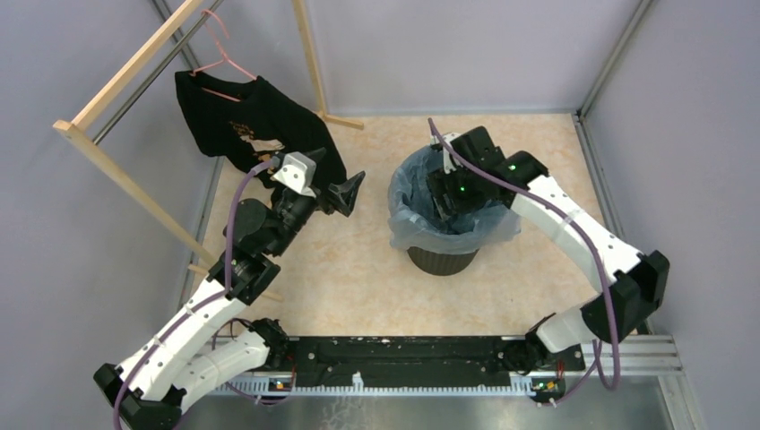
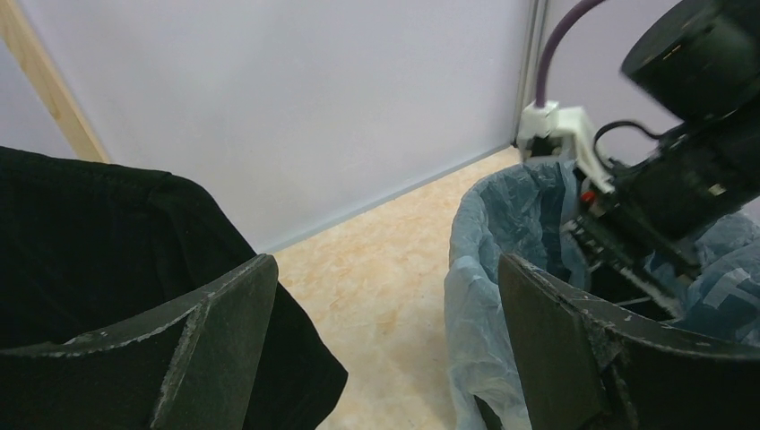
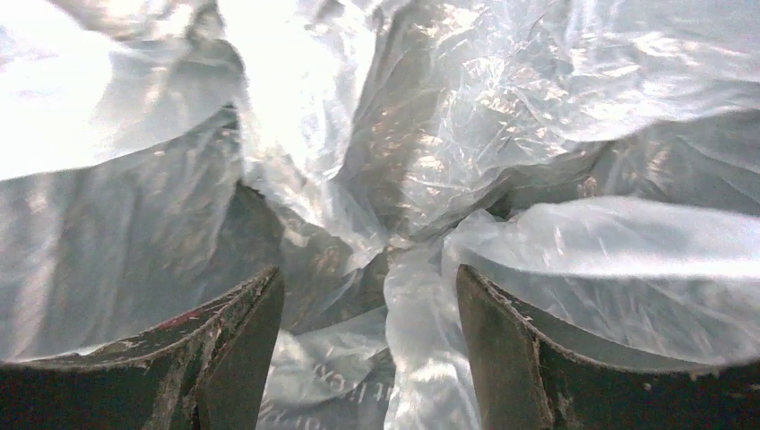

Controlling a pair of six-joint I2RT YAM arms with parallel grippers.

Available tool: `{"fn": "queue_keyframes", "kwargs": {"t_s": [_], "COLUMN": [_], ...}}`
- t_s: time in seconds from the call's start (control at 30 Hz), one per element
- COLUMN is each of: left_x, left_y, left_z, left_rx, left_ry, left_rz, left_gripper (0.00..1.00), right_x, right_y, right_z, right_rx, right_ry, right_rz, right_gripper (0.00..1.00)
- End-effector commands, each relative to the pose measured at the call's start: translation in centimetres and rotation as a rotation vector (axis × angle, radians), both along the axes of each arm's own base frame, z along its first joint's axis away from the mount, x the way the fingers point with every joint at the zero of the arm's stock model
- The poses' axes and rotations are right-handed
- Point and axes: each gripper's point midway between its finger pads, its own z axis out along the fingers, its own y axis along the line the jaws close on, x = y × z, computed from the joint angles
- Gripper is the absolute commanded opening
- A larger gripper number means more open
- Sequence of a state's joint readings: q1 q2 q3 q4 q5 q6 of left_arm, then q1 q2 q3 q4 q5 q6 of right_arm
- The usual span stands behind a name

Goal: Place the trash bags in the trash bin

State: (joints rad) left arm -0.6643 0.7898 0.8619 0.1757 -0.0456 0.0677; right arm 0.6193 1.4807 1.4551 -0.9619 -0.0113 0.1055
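The black ribbed trash bin stands right of centre on the floor. The pale-blue trash bag lines it, its film draped over the rim. My right gripper reaches down into the bin's mouth. In the right wrist view its fingers stand apart, open, with a loose fold of the bag's crinkled film running between them, not pinched. My left gripper hovers left of the bin, wide open and holding nothing.
A black T-shirt hangs from a pink hanger on a wooden rack at the left, right beside my left gripper. Grey walls close off the back and both sides. The black rail with the arm bases runs along the near edge.
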Motion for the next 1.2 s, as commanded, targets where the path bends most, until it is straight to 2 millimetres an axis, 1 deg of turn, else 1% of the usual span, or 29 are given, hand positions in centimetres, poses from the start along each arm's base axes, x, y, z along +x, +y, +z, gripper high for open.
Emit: {"fn": "queue_keyframes", "kwargs": {"t_s": [0.0, 0.03, 0.17, 0.2, 0.47, 0.7, 0.77, 1.17], "left_x": [-0.3, -0.3, -0.2, -0.2, -0.1, 0.2, 0.2, 0.4], "left_y": [-0.1, -0.1, -0.2, -0.2, -0.7, -0.7, -0.8, -1.0], "left_z": [1.4, 1.4, 1.1, 1.1, 0.7, 0.3, 0.3, 0.0], "left_rx": [-0.04, -0.039, -0.041, -0.041, -0.041, -0.034, -0.033, -0.029], "left_ry": [-0.046, -0.044, -0.037, -0.036, -0.02, -0.012, -0.01, 0.001], "left_rz": [-0.012, -0.014, -0.014, -0.014, -0.032, -0.02, -0.022, -0.027], "left_gripper": [0.99, 0.99, 0.99, 0.99, 0.99, 0.99, 0.99, 0.99], "right_x": [-0.5, -0.3, 0.0, 0.0, 0.2, -0.4, -0.5, -0.6], "right_y": [1.0, 1.2, 2.1, 2.2, 1.9, 2.3, 2.2, 2.1], "right_z": [2.7, 2.4, 0.1, -0.5, -5.3, -9.5, -10.5, -15.0], "right_rx": [0.092, 0.099, 0.107, 0.105, 0.043, 0.024, 0.015, -0.02], "right_ry": [-0.06, -0.061, -0.036, -0.023, 0.015, 0.084, 0.1, 0.151], "right_rz": [0.024, 0.029, 0.041, 0.046, 0.045, 0.062, 0.059, 0.044], "right_gripper": [0.66, 0.55, 0.04, 0.0, 0.0, 0.0, 0.0, 0.0]}}
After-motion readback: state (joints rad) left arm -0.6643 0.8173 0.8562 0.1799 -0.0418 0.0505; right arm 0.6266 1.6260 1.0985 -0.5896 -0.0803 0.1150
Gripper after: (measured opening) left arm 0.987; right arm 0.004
